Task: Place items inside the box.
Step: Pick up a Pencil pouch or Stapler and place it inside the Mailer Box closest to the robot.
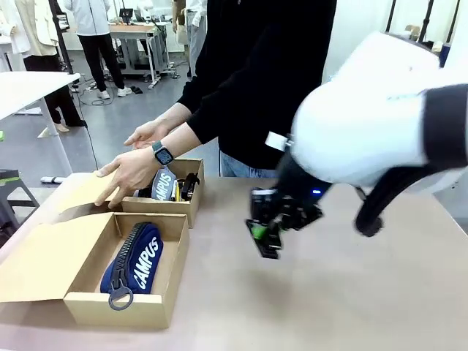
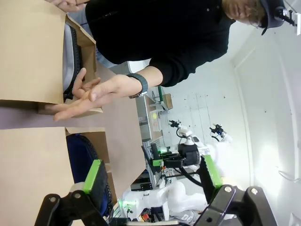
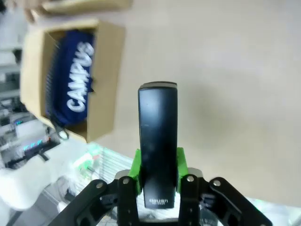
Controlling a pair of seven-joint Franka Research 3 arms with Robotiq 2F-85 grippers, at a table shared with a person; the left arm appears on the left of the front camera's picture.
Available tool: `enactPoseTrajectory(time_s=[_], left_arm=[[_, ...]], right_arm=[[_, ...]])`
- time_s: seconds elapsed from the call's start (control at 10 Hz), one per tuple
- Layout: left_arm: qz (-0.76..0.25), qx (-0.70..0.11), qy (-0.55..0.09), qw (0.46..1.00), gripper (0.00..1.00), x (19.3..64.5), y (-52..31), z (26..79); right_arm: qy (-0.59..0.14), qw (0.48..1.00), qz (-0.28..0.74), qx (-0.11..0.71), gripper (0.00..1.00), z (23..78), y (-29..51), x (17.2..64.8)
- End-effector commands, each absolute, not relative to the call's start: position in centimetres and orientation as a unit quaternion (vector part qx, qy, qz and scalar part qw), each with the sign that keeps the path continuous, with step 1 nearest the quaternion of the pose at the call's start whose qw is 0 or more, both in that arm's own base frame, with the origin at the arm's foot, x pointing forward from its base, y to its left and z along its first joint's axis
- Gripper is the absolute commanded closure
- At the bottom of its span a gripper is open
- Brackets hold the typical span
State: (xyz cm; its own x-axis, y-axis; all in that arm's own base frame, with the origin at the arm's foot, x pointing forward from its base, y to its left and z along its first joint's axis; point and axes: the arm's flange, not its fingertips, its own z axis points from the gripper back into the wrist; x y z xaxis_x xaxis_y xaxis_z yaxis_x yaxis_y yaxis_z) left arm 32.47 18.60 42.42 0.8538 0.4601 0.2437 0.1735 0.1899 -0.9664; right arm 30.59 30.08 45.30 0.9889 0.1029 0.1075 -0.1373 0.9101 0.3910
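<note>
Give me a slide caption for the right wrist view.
Right tool clamps a black stapler over the table, brown cardboard box with navy zip CAMPUS pouch beyond.

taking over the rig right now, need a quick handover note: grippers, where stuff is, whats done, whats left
Right gripper: shut on the black stapler, over the table, right of both boxes.
Left gripper: open, empty.
Navy pouch: lying in the near box, flap open.
Person's hand: on the far box flap.
Done: pouch in.
Left: stapler into the near box; other items hard to make out.
</note>
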Motion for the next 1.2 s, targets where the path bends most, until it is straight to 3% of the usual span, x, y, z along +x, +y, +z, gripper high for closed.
enactPoseTrajectory(time_s=[0.0,0.3,1.1], left_arm=[[0.088,-0.631,-0.259,0.726,0.0,32.3,18.6,42.4],[0.088,-0.631,-0.259,0.726,0.0,32.3,18.6,42.4],[0.088,-0.631,-0.259,0.726,0.0,32.3,18.6,42.4]], right_arm=[[0.025,0.964,0.051,0.261,0.68,45.9,20.8,29.6],[0.012,0.957,-0.022,0.289,0.68,44.7,16.3,27.1],[0.023,0.958,-0.011,0.287,0.68,45.6,16.3,28.9]])
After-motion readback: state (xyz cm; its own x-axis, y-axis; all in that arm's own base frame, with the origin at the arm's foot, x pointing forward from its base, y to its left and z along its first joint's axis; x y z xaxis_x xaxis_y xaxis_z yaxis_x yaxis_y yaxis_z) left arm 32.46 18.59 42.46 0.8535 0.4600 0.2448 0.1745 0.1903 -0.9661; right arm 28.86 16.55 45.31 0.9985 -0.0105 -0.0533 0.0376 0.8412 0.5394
